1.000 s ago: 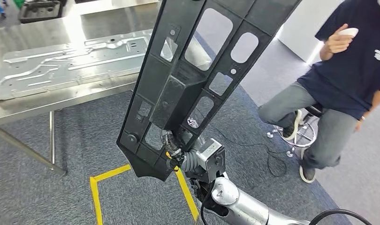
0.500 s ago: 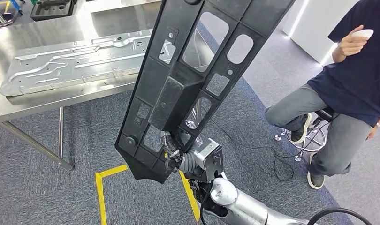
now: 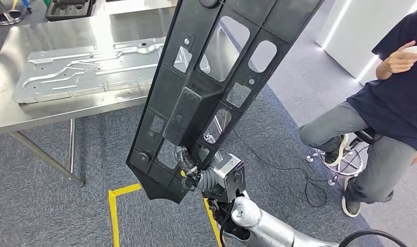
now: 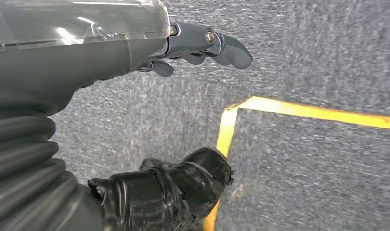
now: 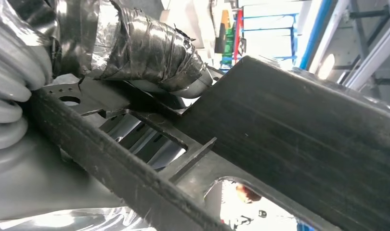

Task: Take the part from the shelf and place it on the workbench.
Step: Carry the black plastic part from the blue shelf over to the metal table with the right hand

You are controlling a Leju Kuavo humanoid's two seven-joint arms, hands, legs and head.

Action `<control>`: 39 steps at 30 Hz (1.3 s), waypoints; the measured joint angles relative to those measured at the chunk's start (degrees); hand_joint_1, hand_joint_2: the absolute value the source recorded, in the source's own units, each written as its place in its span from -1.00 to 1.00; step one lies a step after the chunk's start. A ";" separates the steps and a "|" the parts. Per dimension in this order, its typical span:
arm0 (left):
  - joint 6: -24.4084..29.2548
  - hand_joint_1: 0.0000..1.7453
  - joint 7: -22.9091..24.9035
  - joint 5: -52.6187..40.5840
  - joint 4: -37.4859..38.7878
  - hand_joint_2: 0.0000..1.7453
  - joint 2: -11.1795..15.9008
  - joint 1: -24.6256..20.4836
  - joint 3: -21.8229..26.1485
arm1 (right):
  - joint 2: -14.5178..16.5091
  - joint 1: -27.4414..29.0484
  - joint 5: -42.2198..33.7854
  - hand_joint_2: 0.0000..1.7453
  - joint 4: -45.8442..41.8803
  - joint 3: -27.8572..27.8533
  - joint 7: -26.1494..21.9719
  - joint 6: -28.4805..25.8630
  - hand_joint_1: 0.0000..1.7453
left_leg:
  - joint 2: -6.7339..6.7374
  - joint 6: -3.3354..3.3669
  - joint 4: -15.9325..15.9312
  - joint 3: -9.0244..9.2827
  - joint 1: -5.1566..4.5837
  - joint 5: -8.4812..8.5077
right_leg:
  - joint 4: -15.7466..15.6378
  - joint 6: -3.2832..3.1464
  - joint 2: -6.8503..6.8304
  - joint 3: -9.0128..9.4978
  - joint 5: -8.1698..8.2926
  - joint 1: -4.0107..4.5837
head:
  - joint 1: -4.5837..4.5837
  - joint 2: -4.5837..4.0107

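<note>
A long black plastic part (image 3: 206, 87) with several cut-out windows stands steeply upright in the head view, its lower end low in the middle. My right hand (image 3: 188, 170) grips that lower end from behind; the right wrist view shows its taped thumb (image 5: 149, 48) pressed on the part's ribbed frame (image 5: 279, 139). The steel workbench (image 3: 41, 116) lies at the upper left, beyond the part. My left hand (image 4: 198, 45) hangs over the carpet with its fingers apart and holds nothing.
A stamped metal panel (image 3: 98, 64) lies on the workbench and a black tray (image 3: 70, 7) sits at its far end. Yellow floor tape (image 3: 114, 211) marks a square on the grey carpet. A person (image 3: 386, 108) sits on a stool at the right.
The whole picture has shifted: the workbench and the person have slid right, so the camera has turned. The part stays held in my right hand at the same tilt.
</note>
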 joint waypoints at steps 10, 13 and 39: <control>0.31 -1.00 -0.10 0.08 0.00 1.00 0.05 -0.03 -0.02 | 0.00 0.01 -0.40 1.00 0.13 0.10 -0.01 0.27 1.00 | 0.46 -2.97 14.59 -7.94 0.37 -6.11 | -4.17 -2.44 -0.23 3.52 -0.97 -0.06 | -0.23 0.00; 0.32 -1.00 -0.10 0.10 0.00 1.00 0.05 0.18 -0.02 | 0.00 0.04 -0.44 1.00 0.16 0.13 -0.01 0.27 1.00 | 0.56 -3.02 12.70 -9.07 0.53 -1.33 | -4.14 -2.35 -0.07 4.98 -2.09 -0.04 | -0.23 0.00; -0.37 -1.00 0.31 0.34 0.00 1.00 0.29 -0.29 -0.16 | -0.13 -0.30 1.59 1.00 0.50 0.19 0.04 -1.51 1.00 | 0.49 -2.79 9.38 -3.86 0.35 -5.49 | -3.45 -2.26 0.02 2.07 -0.28 -0.30 | -0.10 0.00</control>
